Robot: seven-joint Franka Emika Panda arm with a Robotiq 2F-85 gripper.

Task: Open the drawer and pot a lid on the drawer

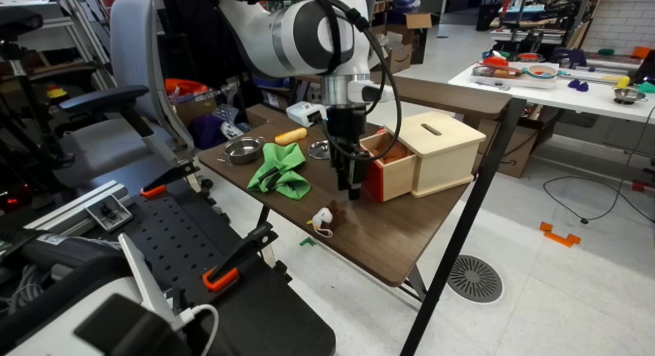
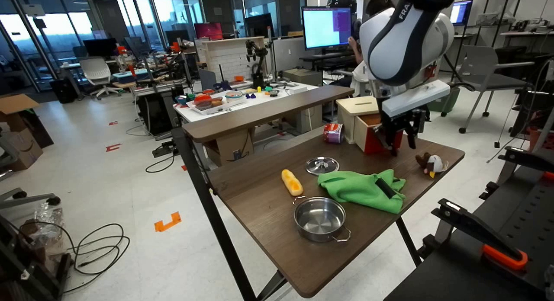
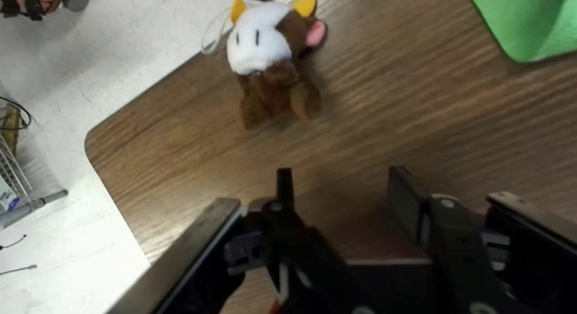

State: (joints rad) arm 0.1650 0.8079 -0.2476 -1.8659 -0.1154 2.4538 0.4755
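I have my gripper (image 3: pixel 345 196) hanging just in front of the drawer (image 1: pixel 399 178), its 2 fingers apart, with nothing held between them. In both exterior views the drawer's red front (image 2: pixel 371 140) stands out from the wooden box (image 1: pixel 446 167), so I judge the opening done and the lid (image 2: pixel 322 166) next; it lies on the table (image 2: pixel 255 219), just beside the green cloth (image 2: pixel 363 189). My main worry is that red front: I can't tell whether a finger touches it, and any drift towards the box could push the drawer back in. If I travel low, I could sweep the plush cow (image 3: pixel 272 61) off, because it sits right at the table's edge. At the lid, a careless pinch could gather up cloth along with it, and the shiny metal may slip if I catch only the rim. There is an orange-brown thing (image 1: pixel 399 152) inside the drawer, too hidden for me to identify; if I mean to set the lid in there, it could tip on that and slide off
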